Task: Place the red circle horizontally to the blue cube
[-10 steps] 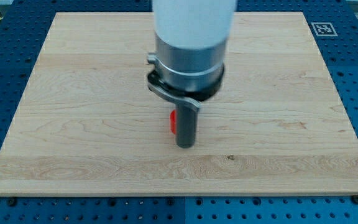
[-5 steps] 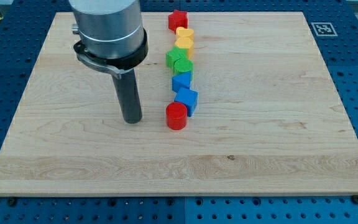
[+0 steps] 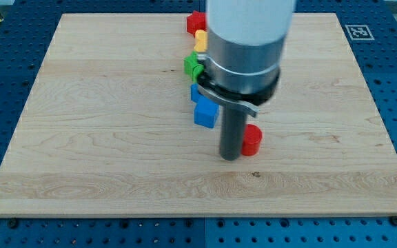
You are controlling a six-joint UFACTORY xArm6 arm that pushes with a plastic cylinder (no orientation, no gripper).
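The red circle [image 3: 251, 140], a short red cylinder, stands on the wooden board [image 3: 81, 138] just right of centre. My tip [image 3: 230, 158] touches its left side. The blue cube [image 3: 206, 113] sits up and to the left of the red circle, a short gap apart and higher in the view. The rod and the arm's grey body stand in front of part of the block row.
A row of blocks runs from the top of the board down to the blue cube: a red block [image 3: 196, 21], a yellow block [image 3: 200, 39], a green block [image 3: 192, 65] and a second blue block [image 3: 194, 92]. The arm hides parts of them.
My tip has gone from the left of the red circle to its left side further right. The red circle has slid right and slightly down, away from the blue cube.
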